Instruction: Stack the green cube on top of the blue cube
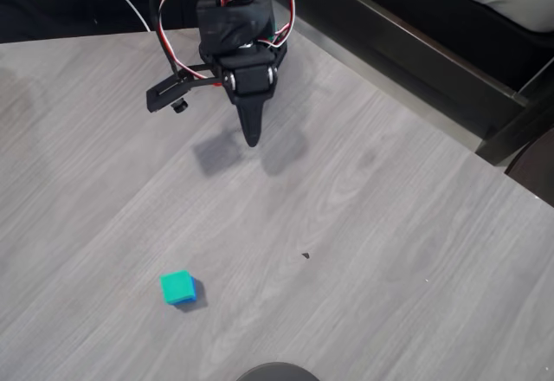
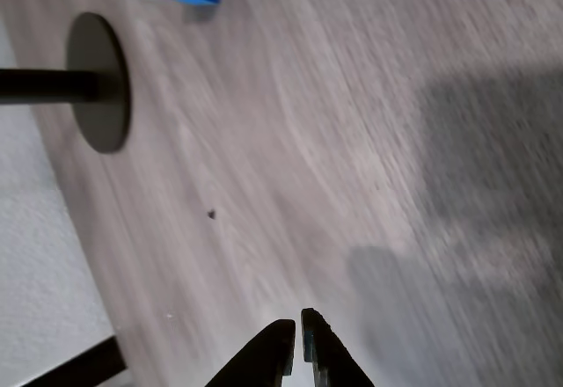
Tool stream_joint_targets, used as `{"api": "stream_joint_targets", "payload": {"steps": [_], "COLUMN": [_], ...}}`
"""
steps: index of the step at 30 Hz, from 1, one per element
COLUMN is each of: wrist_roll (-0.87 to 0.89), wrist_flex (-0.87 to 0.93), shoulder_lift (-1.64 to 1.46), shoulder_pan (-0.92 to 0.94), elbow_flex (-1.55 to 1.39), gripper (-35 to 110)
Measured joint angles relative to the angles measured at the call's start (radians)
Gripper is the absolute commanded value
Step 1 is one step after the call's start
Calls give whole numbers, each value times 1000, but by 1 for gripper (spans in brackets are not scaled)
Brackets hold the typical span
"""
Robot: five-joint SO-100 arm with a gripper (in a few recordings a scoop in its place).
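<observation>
Over at the upper middle of the overhead view the black tool hangs above the grey wood-grain tabletop, its two tips pressed together with nothing between them; the wrist view shows the same closed tips at the bottom edge. Well apart from it, in the lower left of the overhead view, the green cube sits on top of the blue cube, whose edge peeks out at the right.
</observation>
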State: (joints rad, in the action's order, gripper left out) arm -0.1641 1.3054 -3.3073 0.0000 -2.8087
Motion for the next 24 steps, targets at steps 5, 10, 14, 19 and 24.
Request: {"api": "stream_joint_targets", "payload": {"steps": [5, 10, 14, 19, 24], "wrist_roll": [21, 34, 64, 74, 74], "wrist_flex": [0, -20, -31, -69, -77], "shoulder_lift": [-2, -2, -3, -3, -3], "shoulder_pan": [-2, -3, -11, -66, -64], "elbow_flex": [-67, -110, -160, -270, -284], "gripper": [0, 0, 0, 0, 0]}}
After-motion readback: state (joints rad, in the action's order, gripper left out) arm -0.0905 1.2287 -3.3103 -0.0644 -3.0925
